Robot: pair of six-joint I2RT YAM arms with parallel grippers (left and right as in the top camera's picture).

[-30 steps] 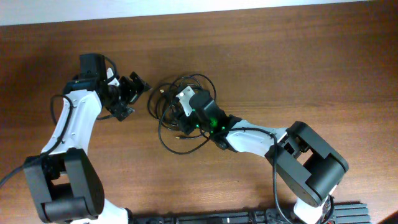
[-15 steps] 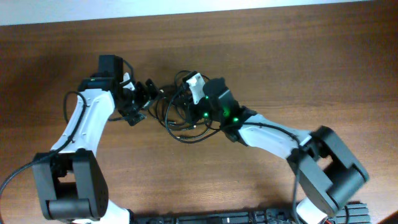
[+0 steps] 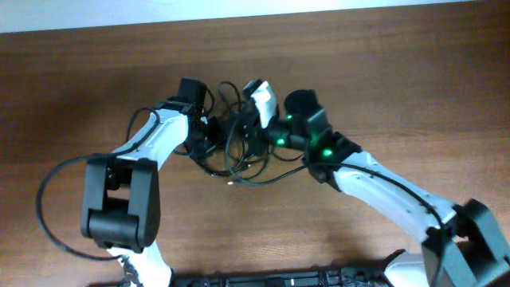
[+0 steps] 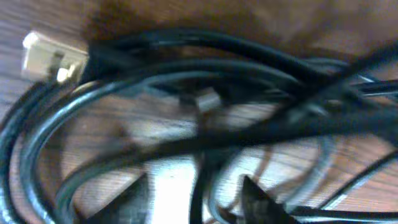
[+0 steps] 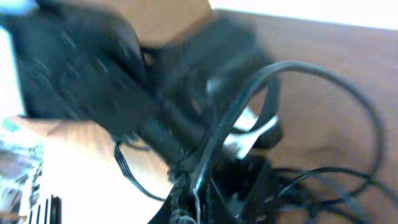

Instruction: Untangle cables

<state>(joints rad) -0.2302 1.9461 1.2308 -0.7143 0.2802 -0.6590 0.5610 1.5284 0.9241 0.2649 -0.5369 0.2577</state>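
Although both tools converge on it, the cables (image 3: pixel 239 159) lie as one knotted bundle of overlapping black loops on the desk (image 3: pixel 398 72), a little left of centre and between the two arms. The left tool (image 3: pixel 204 138) is pressed against the bundle's left edge. In its wrist view its fingertips (image 4: pixel 127 199) stand wide apart with a cord running between them, a placement that probably serves to pin or seize one strand. The right tool (image 3: pixel 249 127) sits over the upper right of the bundle, presumably to draw a loop away from the other side. Its wrist view is heavily blurred, showing one loop (image 5: pixel 323 87) arching upward, and the tool is closed on that cord. A pale plug (image 4: pixel 53 56) lies at the bundle's rim. The crossings between strands are the main obstacle. The left arm's own supply wire (image 3: pixel 48 199) curves well clear of the bundle.
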